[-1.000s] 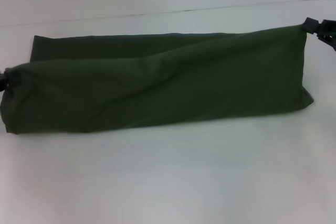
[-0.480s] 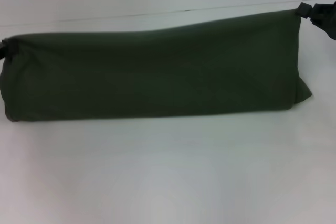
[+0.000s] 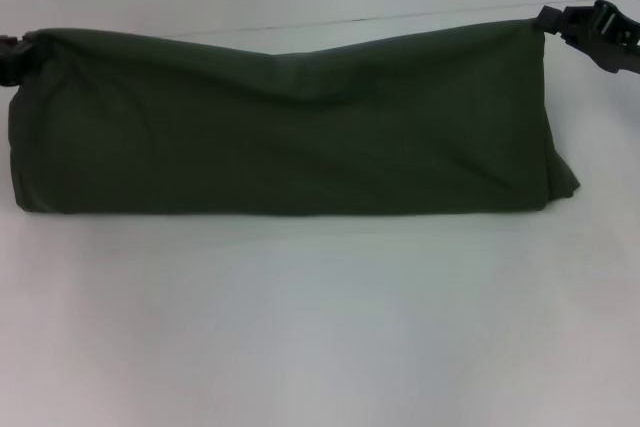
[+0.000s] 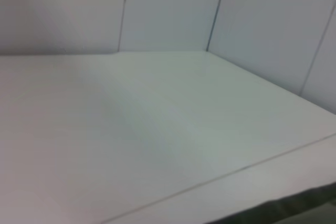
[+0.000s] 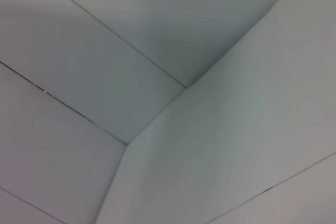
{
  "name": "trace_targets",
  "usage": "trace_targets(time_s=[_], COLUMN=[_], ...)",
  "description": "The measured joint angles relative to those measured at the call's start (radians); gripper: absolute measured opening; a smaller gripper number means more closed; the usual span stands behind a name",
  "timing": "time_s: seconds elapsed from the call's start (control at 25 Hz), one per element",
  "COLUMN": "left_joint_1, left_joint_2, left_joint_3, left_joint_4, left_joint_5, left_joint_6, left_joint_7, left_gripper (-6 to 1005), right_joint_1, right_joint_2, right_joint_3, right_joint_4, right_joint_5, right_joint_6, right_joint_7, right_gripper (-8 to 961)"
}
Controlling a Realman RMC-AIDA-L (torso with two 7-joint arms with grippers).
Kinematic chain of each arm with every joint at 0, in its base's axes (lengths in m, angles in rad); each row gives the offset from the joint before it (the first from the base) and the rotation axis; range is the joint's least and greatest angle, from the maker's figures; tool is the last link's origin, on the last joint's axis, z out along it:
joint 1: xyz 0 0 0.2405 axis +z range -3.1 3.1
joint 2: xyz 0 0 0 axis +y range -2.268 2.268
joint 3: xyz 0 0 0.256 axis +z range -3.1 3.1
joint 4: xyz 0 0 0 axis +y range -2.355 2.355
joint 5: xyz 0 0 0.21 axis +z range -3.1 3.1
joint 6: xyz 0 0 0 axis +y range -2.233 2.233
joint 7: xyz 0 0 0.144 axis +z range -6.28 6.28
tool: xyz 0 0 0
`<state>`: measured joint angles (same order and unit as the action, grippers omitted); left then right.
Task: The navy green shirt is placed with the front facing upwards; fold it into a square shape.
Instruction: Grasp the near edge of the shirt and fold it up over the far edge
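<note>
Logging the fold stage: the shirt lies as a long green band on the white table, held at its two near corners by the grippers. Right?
Not quite. The head view shows the left gripper and right gripper holding the navy green shirt at its two far corners, not the near ones. It does lie as a long green band on the white table.

White table (image 3: 320, 327), smooth, plain surface; thin dark seam runs across far part. Navy green shirt (image 3: 290, 127) lies on it as long folded band, plain green side up, reaching nearly from left edge of head view to right. Lower long edge rests on table; top corners look raised. Wrist views show only white table surface (image 4: 131, 129) and panelled white wall (image 5: 105, 40), plus a strip of the shirt at the lower edge of the left one.
</note>
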<state>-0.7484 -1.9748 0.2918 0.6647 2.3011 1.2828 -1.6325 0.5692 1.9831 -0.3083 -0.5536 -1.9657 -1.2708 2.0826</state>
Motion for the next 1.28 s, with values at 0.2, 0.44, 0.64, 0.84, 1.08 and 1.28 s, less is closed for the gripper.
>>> trace_targets(time_s=[0.2, 0.44, 0.64, 0.84, 1.08, 1.28], left_joint_1=[-0.031, -0.053, -0.055, -0.054, -0.06, -0.066], left_joint_2=[-0.01, -0.022, -0.027, -0.031, -0.039, -0.053], left_joint_3=[0.016, 0.022, 0.032, 0.048, 0.05, 0.054], left_joint_4=[-0.054, -0.073, -0.074, -0.082, -0.107, -0.124], left_joint_5=[-0.008, -0.009, -0.032, -0.063, -0.077, -0.086], left_joint_6=[-0.077, -0.132, -0.157, -0.18, -0.217, -0.247], left_joint_7=[0.028, 0.046, 0.052, 0.066, 0.094, 0.129], left_gripper=[35, 38, 41, 44, 47, 50], right_joint_1=[0.012, 0.022, 0.031, 0.048, 0.072, 0.085], right_joint_2=[0.013, 0.014, 0.015, 0.012, 0.023, 0.038], right_joint_3=[-0.017, -0.025, -0.023, -0.025, -0.051, -0.057], right_joint_4=[0.0, 0.0, -0.007, -0.005, -0.003, 0.0], right_joint_5=[0.001, 0.002, 0.002, 0.002, 0.002, 0.002], right_joint_6=[0.073, 0.14, 0.18, 0.208, 0.257, 0.309], right_joint_7=[-0.008, -0.004, -0.001, -0.003, -0.012, -0.022], right_gripper=[28, 31, 34, 36, 39, 42])
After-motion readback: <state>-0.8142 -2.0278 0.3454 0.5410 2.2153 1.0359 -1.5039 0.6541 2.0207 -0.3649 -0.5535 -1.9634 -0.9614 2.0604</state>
